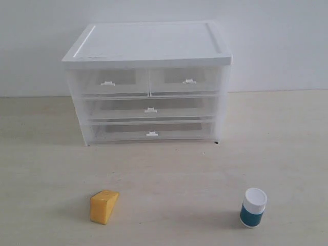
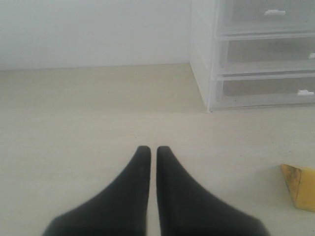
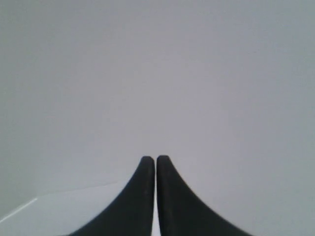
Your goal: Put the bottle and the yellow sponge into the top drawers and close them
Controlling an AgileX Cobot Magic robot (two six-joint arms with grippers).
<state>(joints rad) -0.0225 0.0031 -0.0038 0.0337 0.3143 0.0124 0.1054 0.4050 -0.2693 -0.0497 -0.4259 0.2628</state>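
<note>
Bottle [image 1: 253, 207], sponge [image 1: 104, 206] before (seemingly shut) top drawers [image 1: 117, 82]

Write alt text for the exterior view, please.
A white-topped cabinet of clear drawers, all shut, stands at the back of a pale table. In front, apart, sit the yellow sponge on the left and the bottle on the right.

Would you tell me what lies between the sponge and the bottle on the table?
Nothing does: in the exterior view, the stretch of table between the sponge and the bottle is bare.
</note>
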